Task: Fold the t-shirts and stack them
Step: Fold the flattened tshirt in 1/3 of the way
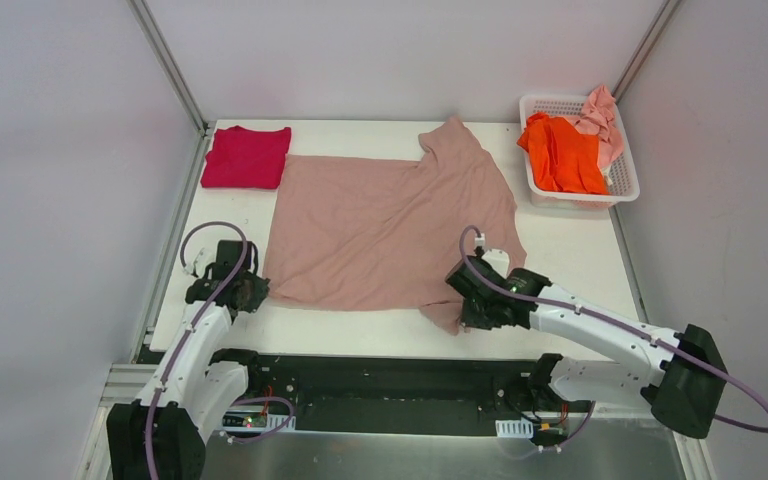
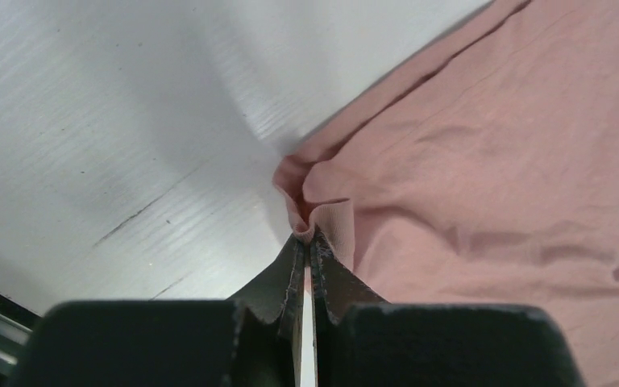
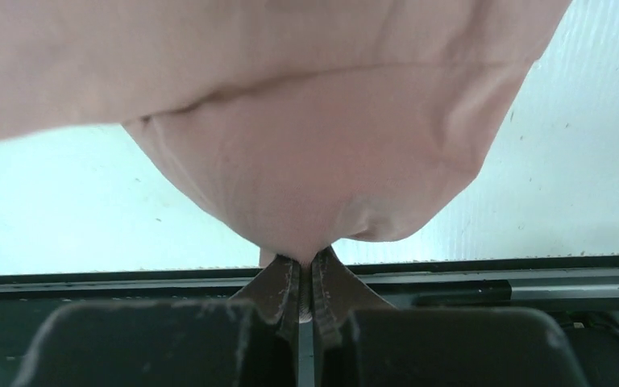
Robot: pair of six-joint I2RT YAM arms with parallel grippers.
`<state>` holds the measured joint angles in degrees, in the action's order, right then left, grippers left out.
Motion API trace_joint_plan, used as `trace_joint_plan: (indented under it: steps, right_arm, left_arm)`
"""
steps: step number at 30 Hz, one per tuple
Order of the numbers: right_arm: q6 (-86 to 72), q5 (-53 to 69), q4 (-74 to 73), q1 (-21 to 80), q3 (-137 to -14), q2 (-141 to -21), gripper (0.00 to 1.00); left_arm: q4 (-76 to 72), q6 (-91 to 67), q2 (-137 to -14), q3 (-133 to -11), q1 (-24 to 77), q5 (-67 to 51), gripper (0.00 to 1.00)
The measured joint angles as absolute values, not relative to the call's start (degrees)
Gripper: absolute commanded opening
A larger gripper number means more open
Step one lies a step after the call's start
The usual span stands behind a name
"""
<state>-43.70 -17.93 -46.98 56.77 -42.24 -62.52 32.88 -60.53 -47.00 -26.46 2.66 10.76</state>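
A large dusty-pink beige t-shirt [image 1: 380, 225] lies spread across the middle of the white table. My left gripper [image 1: 252, 292] is shut on its near left corner, where the cloth [image 2: 467, 185] bunches into a small fold at the fingertips [image 2: 297, 250]. My right gripper [image 1: 468, 312] is shut on the near right part of the same shirt, and the pinched cloth [image 3: 314, 169] hangs from its tips. A crimson-magenta t-shirt [image 1: 247, 157] lies folded at the far left. A bright orange t-shirt [image 1: 563, 155] and a pale pink t-shirt [image 1: 602, 120] sit crumpled in the basket.
A white plastic lattice basket [image 1: 626, 178] stands at the far right corner of the table [image 1: 580, 255]. Grey walls and metal posts close in the left, back and right. The black arm mounting rail [image 1: 390, 385] runs along the near edge.
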Motion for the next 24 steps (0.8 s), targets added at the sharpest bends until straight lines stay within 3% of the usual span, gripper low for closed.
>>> trace_joint_plan:
  steps: [14,24]
  right_arm:
    - [-31.44,-16.82,-43.57,39.68,-52.23,-66.08,0.00]
    - [-24.88,-14.46,-41.63,32.45,-60.12,-75.75,0.00]
  left_arm:
    - [31.46,-59.18,-60.93,-38.94,2.66,10.94,0.00]
    - [29.54,-57.60,-69.63,-45.71,2.66,12.75,0.00]
